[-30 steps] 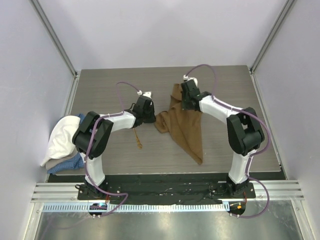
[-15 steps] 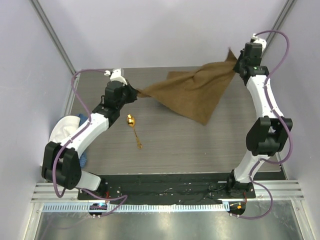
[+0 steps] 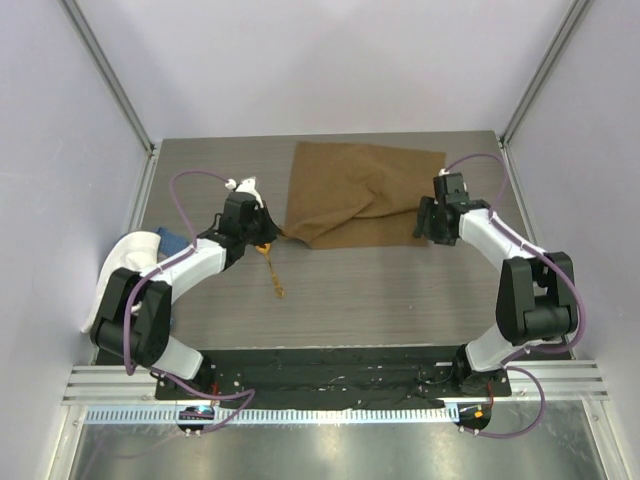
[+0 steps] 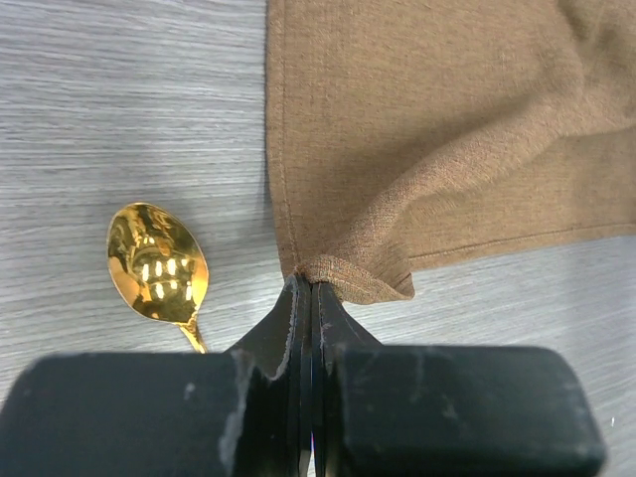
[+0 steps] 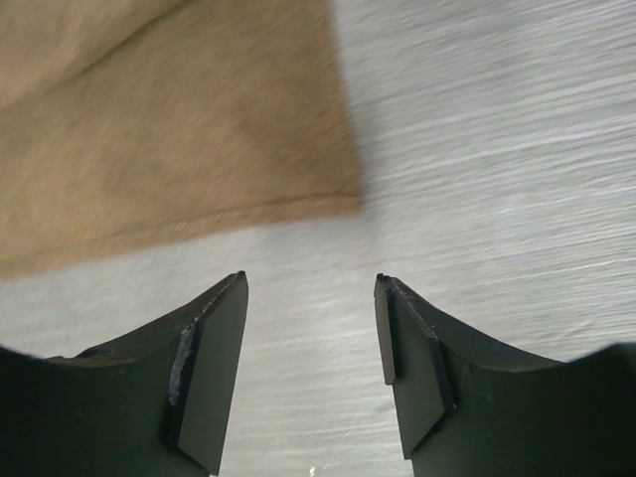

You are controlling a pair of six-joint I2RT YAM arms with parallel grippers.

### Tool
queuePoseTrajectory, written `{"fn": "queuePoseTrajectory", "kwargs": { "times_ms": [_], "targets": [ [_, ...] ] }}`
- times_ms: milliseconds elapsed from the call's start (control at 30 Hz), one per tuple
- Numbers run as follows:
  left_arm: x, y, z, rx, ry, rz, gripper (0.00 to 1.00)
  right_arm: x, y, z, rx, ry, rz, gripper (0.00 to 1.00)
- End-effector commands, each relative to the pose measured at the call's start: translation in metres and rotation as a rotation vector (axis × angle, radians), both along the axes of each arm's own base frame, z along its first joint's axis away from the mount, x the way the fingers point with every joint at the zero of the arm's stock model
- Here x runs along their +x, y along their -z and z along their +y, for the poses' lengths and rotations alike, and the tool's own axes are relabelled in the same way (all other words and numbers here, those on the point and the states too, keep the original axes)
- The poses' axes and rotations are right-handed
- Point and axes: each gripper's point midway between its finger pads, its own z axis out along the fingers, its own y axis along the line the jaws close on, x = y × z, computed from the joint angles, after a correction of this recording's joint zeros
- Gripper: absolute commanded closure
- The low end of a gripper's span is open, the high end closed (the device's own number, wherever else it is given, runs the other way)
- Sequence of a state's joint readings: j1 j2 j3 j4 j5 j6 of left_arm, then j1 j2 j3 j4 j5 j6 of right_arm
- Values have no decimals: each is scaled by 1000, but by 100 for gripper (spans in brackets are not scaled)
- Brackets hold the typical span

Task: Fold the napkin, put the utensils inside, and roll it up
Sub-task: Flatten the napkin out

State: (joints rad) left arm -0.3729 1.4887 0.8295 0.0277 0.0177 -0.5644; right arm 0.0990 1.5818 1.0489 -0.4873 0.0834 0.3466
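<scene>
The tan-brown napkin (image 3: 360,190) lies spread on the far half of the table (image 3: 400,290), with a raised fold across its middle. My left gripper (image 3: 268,233) is shut on the napkin's near left corner (image 4: 358,278), a little above the table. The gold spoon (image 3: 274,278) lies just near of that gripper, its bowl (image 4: 157,263) left of the fingers. My right gripper (image 3: 424,222) stands open at the napkin's near right corner. In the right wrist view its fingertips (image 5: 310,283) hold nothing, and the napkin (image 5: 169,129) lies a little beyond them, apart.
A white cloth (image 3: 122,275) is heaped at the table's left edge with a blue cloth (image 3: 172,240) under it. Metal frame posts rise at the back corners.
The napkin, stretched in the air between both grippers half a second ago, now lies on the table. The right gripper has let go and opened. Both arms have come down since then.
</scene>
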Motion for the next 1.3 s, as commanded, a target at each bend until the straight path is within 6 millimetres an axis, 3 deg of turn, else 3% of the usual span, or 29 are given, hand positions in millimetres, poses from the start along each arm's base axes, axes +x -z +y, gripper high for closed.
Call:
{"fn": "queuePoseTrajectory", "kwargs": {
  "times_ms": [0,167,333,567,700,800,933,1133,1267],
  "targets": [
    [7,-11,-10,-37,33,-38,100,8,-12,4,-36,7,-94,39],
    [6,-11,-13,-53,42,-34,100,17,4,-7,-101,23,-63,44],
    [5,-14,-13,-56,43,-38,100,35,14,-5,-112,4,-44,48],
    [5,-15,-7,-23,31,-37,100,41,27,-1,-103,-12,-18,51],
    [7,-15,-6,-9,28,-36,100,39,37,1,-93,-21,15,62],
    [9,-15,-6,-4,28,-37,100,34,40,3,-78,-23,33,71],
    [10,-15,-6,0,31,-37,100,23,35,0,-75,-7,41,95],
    [6,-14,-6,2,35,-34,100,-4,5,-14,-101,41,28,99],
    [-2,-9,-11,17,53,-19,100,-38,-8,-22,-123,68,101,99]
  ]
}}
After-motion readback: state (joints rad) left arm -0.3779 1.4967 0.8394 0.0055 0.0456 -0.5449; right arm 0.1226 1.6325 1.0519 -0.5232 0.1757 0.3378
